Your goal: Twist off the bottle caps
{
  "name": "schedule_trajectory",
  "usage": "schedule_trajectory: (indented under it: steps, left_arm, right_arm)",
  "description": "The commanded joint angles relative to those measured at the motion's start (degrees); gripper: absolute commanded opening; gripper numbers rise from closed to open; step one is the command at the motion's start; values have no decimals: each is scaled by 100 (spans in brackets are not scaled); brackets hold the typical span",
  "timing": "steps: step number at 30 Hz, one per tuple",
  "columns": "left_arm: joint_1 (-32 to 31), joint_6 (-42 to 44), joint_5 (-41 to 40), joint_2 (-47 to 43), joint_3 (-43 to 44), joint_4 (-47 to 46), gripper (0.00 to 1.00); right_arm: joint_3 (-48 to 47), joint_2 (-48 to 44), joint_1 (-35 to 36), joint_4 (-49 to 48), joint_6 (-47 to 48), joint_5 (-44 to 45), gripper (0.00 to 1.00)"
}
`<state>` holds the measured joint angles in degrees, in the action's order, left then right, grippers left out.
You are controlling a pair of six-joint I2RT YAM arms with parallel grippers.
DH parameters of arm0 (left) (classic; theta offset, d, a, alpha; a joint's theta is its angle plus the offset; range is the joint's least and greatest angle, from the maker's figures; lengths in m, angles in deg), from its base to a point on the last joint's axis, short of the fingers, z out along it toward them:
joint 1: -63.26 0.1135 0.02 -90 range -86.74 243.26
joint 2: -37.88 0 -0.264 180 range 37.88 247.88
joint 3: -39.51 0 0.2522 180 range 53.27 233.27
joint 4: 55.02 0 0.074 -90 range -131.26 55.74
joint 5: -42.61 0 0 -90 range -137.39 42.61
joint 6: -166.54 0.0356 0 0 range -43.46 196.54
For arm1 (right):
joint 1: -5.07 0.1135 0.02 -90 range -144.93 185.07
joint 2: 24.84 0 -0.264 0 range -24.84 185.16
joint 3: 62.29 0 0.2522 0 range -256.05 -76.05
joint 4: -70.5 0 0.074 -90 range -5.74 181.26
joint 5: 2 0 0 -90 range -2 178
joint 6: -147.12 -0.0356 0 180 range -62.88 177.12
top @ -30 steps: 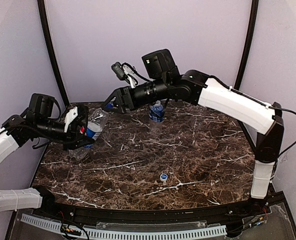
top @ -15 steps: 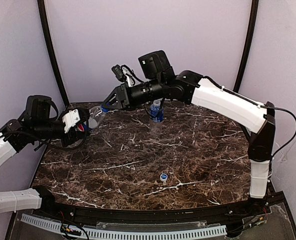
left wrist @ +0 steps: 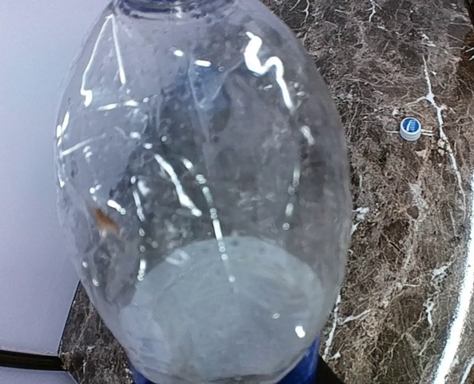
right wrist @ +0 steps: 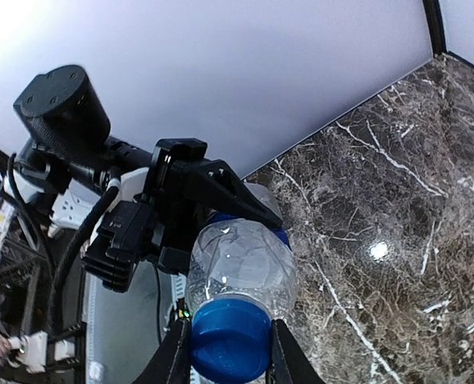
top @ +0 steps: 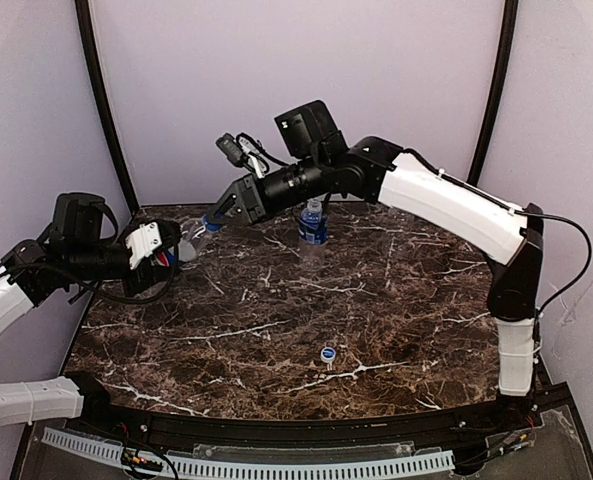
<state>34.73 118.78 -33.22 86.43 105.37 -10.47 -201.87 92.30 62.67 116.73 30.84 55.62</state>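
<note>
A clear bottle [top: 189, 243] with a blue label is held tilted above the table's back left, my left gripper [top: 166, 252] shut round its body. In the left wrist view the bottle [left wrist: 205, 200] fills the frame and hides my fingers. My right gripper [right wrist: 230, 352] is shut on its blue cap [right wrist: 230, 340], one finger on either side; the top view puts the right gripper [top: 212, 221] at the bottle's neck. A second blue-labelled bottle [top: 313, 222] stands upright at the back centre. A loose blue-and-white cap [top: 328, 354] lies on the marble near the front, also visible as the cap [left wrist: 411, 128].
The dark marble table [top: 396, 300] is walled by pale panels at the back and sides. The left wrist housing and its cables [right wrist: 61, 112] sit just left of the held bottle. The right arm [top: 456, 205] stretches across the back of the table.
The held bottle has tilted over with its neck toward the right gripper. The right gripper closed on the blue cap.
</note>
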Motion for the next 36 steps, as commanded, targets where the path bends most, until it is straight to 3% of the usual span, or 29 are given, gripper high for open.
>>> schedule_trajectory:
  steps: [1,6,10,13,18,22,23,25,26,29,33,36]
  left_arm:
    - [-51,-125,997,10,242,378,36]
    - [-56,342,2643,172,543,1610,35]
    - [-67,375,2780,207,607,1838,30]
    - [-68,376,2797,294,716,1876,30]
    - [-67,299,2888,325,699,1783,30]
    - [-72,364,2859,282,634,1818,31]
    - [-68,364,2833,250,612,1804,31]
    - [-65,320,2708,194,539,1700,31]
    - [-67,234,2640,174,499,1570,31]
    - [-65,-57,2091,76,399,1185,31]
    - [-65,-236,1392,-78,157,292,31]
    - [-84,-281,638,-297,-185,-516,30]
  right_arm:
    - [399,-469,604,493,3150,-973,0]
    - [2516,-1720,1182,-596,5800,-452,0]
    - [2118,-1646,1332,239,7233,357,0]
    - [1972,-1544,1568,578,8221,1431,0]
    - [2100,-1632,1657,407,9410,2706,0]
    - [2680,-1987,1658,-480,9882,3158,0]
    - [2783,-2069,1658,-675,9836,3143,5]
    - [2863,-2212,1653,-976,9429,2994,53]
    - [2898,-2284,1652,-1103,9151,2929,69]
    - [3153,-2632,1619,-1900,8036,2910,97]
    - [3151,-2973,1257,-2263,5639,2617,99]
    - [2715,-2702,972,-2071,3360,3155,97]
